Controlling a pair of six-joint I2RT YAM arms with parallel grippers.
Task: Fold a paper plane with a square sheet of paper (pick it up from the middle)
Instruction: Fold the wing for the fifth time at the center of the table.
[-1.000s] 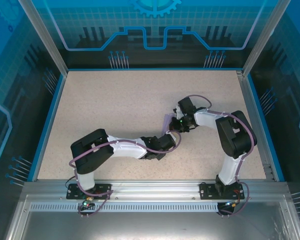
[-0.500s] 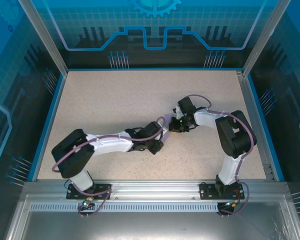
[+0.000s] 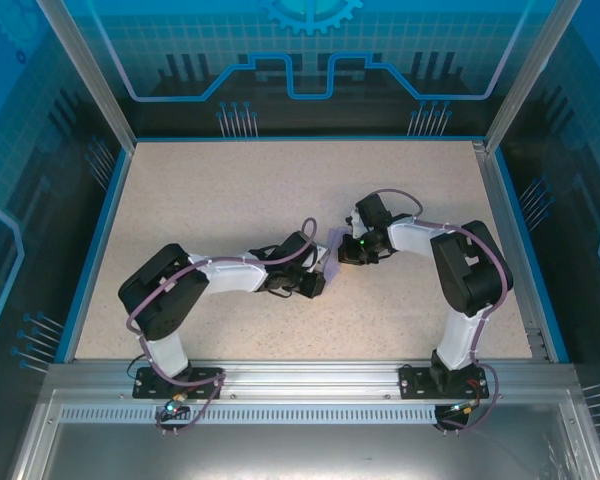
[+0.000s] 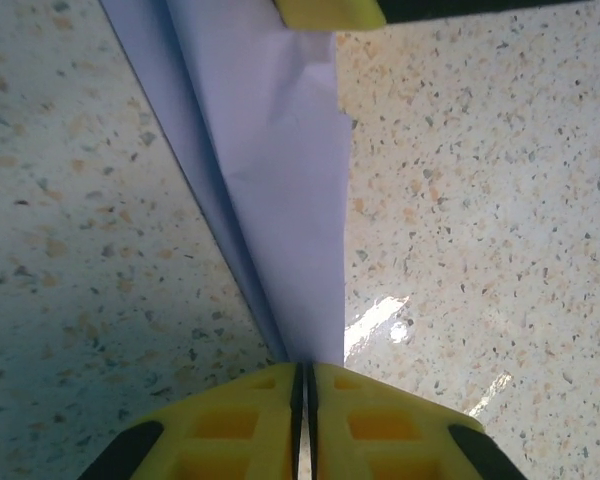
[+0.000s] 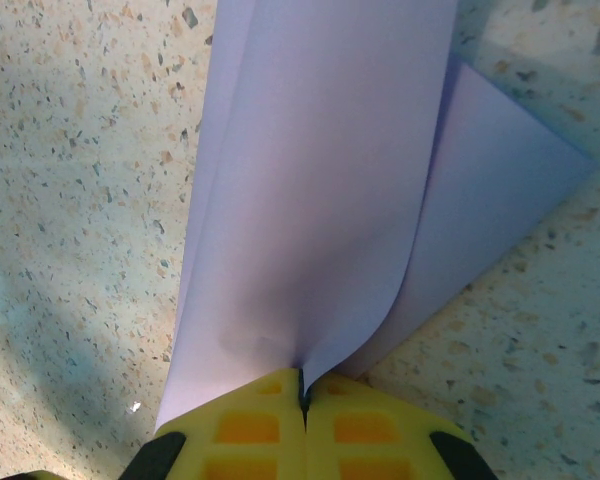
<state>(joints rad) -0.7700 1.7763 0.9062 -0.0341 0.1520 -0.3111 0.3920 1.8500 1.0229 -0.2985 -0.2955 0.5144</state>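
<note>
The folded lavender sheet (image 5: 310, 190) is pinched at one end by the right gripper, with the left gripper (image 4: 302, 378) slightly open at the other end, its long axis spanned between them near the middle of the table (image 3: 220, 190).

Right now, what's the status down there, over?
Left gripper slightly open at purple paper. Right gripper shut on it. Paper folded, held by right gripper only. Nothing in the way.

The lavender sheet of paper (image 3: 332, 240) is folded lengthwise into a long, narrow shape of several layers, near the middle of the worktop (image 3: 230, 190). One end tapers to a tip at the slightly open left fingers (image 4: 250, 415). At the right fingers (image 5: 250, 425) the pinched layers bow apart, and a pointed triangular flap juts out sideways.
</note>
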